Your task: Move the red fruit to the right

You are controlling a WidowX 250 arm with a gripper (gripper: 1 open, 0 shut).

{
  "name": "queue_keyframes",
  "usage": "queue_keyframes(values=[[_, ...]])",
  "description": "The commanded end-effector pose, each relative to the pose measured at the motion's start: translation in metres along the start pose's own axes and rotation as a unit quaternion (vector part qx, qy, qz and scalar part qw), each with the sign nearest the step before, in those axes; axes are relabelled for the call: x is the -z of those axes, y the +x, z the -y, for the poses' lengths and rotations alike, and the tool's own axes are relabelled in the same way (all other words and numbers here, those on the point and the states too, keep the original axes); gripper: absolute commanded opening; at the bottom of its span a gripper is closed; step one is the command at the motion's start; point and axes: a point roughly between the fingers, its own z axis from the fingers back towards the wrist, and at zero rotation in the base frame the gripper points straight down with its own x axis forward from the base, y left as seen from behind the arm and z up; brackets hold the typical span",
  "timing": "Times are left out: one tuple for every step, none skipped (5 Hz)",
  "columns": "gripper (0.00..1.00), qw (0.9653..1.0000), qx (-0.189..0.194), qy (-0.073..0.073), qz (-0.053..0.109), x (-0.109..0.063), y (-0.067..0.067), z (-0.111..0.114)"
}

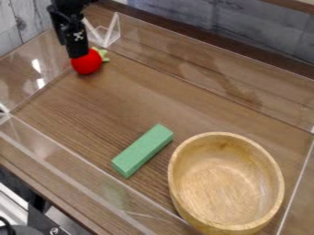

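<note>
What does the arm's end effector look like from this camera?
The end effector looks matte black, with two slim, dark fingers that show small pale patches low down. The dark arm behind it runs out of the top of the picture. I can make out no cable or lettering at this size.

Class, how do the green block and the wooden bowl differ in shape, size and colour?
The green block is a slim, straight-sided bar, while the wooden bowl is round and hollow. The bowl is clearly larger than the block. The block is green; the bowl is yellowish tan. Both rest on the wooden table.
</note>
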Motion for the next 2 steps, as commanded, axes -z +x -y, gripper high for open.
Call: queue_keyframes(values=[[1.0, 0.9978, 0.055, 0.034, 0.015, -0.0147, 0.013, -0.0065], [1.0, 0.9959, 0.081, 0.036, 0.015, -0.008, 0.0191, -0.0057]])
